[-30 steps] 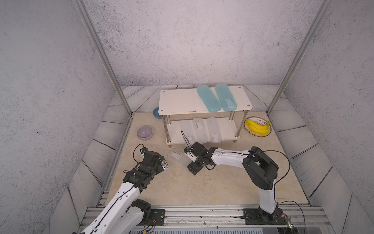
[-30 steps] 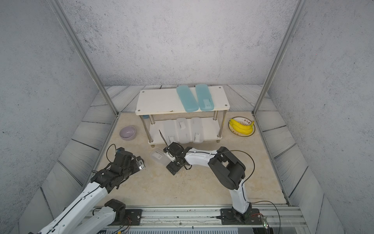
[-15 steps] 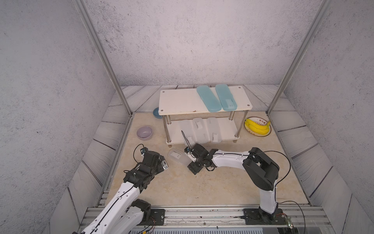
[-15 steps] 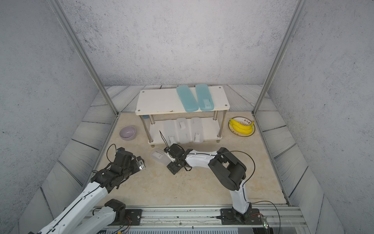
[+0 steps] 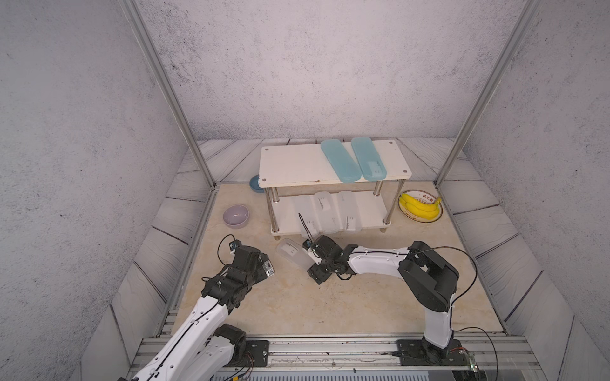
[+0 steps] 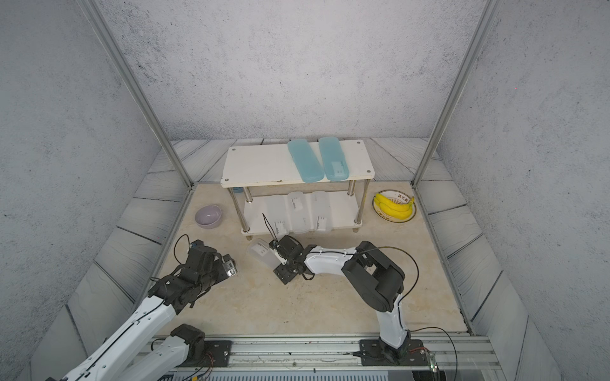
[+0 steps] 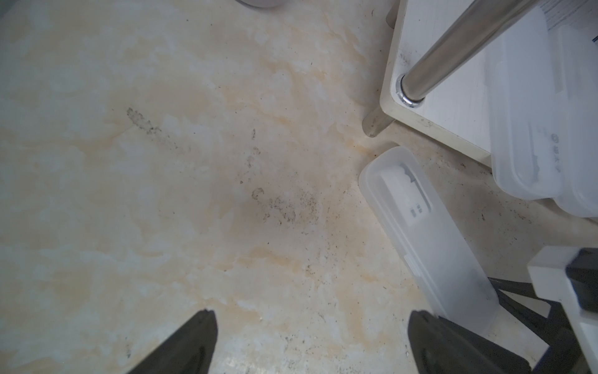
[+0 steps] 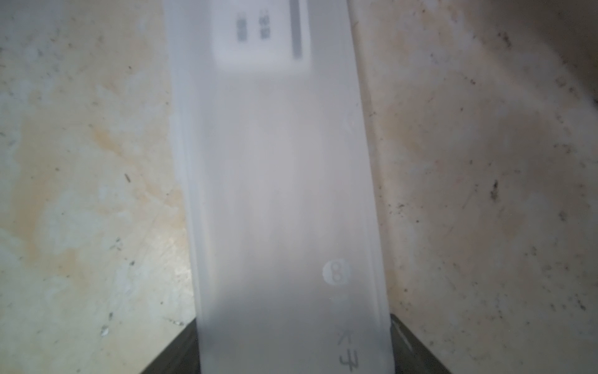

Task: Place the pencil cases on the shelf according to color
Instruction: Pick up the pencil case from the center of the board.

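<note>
One frosted case [image 5: 292, 254], the last, at the shelf's [image 5: 293, 165] seven o'clock: right gripper [image 5: 311, 264] has edged astride it, jaws narrowing, perhaps unclamped.

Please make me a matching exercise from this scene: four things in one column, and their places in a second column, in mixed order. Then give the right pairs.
Things
1. two teal pencil cases
2. three white pencil cases
3. fourth white pencil case
4. bananas

Places
A. on a plate beside the shelf
B. on the tabletop, between the fingers of the right gripper
C. on the top board of the shelf
D. on the lower board of the shelf

Pairs: 1-C, 2-D, 3-B, 4-A
</note>
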`<state>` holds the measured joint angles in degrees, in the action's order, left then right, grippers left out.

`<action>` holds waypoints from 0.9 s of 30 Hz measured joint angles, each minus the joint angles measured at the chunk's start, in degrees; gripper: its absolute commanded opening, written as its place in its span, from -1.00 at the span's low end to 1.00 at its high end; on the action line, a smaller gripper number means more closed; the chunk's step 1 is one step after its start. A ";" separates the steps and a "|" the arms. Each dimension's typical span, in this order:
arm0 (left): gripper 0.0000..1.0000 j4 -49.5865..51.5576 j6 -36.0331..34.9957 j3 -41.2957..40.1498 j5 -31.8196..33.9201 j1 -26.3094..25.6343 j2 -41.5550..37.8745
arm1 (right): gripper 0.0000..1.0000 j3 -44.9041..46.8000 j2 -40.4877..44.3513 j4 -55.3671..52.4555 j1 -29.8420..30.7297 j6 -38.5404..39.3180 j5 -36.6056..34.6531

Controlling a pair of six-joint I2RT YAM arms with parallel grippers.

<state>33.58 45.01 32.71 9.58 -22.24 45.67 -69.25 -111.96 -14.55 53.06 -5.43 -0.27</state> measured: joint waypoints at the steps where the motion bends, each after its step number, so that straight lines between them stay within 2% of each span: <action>1: 0.97 0.00 0.00 0.00 0.00 0.00 0.00 | 0.46 0.57 0.26 0.74 0.04 -0.26 -0.17; 4: 0.97 0.00 0.00 0.00 0.00 0.00 0.00 | 0.16 1.81 0.98 1.97 0.09 -0.81 -0.37; 6: 0.97 0.00 -0.02 0.00 0.00 0.00 0.00 | 0.04 2.38 1.33 2.49 0.13 -1.05 -0.42; 14: 0.97 0.00 -0.02 0.00 0.00 0.00 -0.63 | -0.15 8.15 7.19 0.81 1.60 -3.37 -2.97; 19: 0.97 -0.02 -0.02 0.00 0.04 0.00 -0.79 | -0.23 15.56 18.99 -0.46 2.38 -7.23 -4.81; 27: 0.97 -1.38 -0.02 0.00 -0.55 0.02 -0.22 | -0.26 29.33 45.51 -2.54 1.09 -16.57 -12.83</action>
<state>32.21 44.99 32.71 9.04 -22.22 45.45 -39.92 -66.46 -17.08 54.15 -22.00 -13.10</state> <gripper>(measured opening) 0.986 0.788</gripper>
